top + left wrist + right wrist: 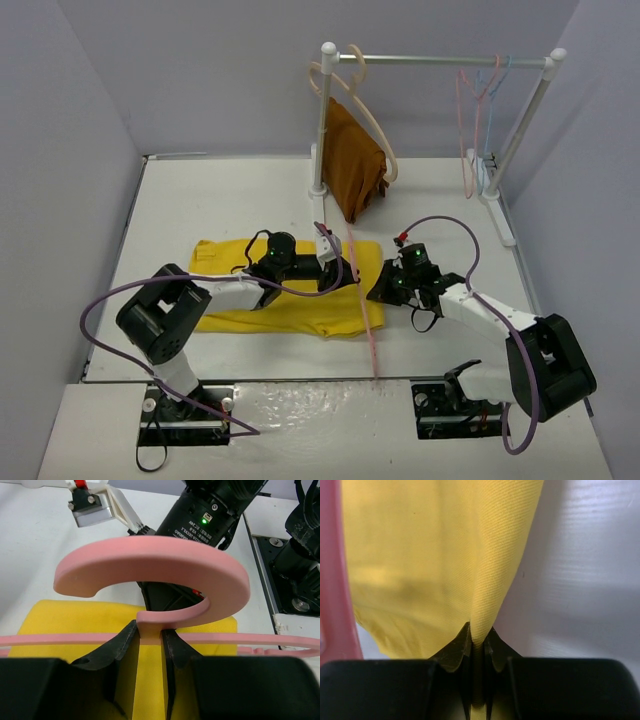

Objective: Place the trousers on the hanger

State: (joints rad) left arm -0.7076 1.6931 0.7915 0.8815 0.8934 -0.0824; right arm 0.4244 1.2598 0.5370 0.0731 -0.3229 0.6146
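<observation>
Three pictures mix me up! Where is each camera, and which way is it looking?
Top external: high behind the bases, looking down at the table, yellow trousers and pink hanger; left arm and right arm show.
Left wrist: on that arm, facing along the left gripper, shut on the hanger's neck.
Right wrist: on that arm, facing along the right gripper, pinching the trousers' edge.
Shared: all three show trousers and hanger.

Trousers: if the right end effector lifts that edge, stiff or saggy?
Probably floppy: the trousers fold into a thin crease where the right end effector pinches them. Likely to trail, since most lies flat on the table.
</observation>
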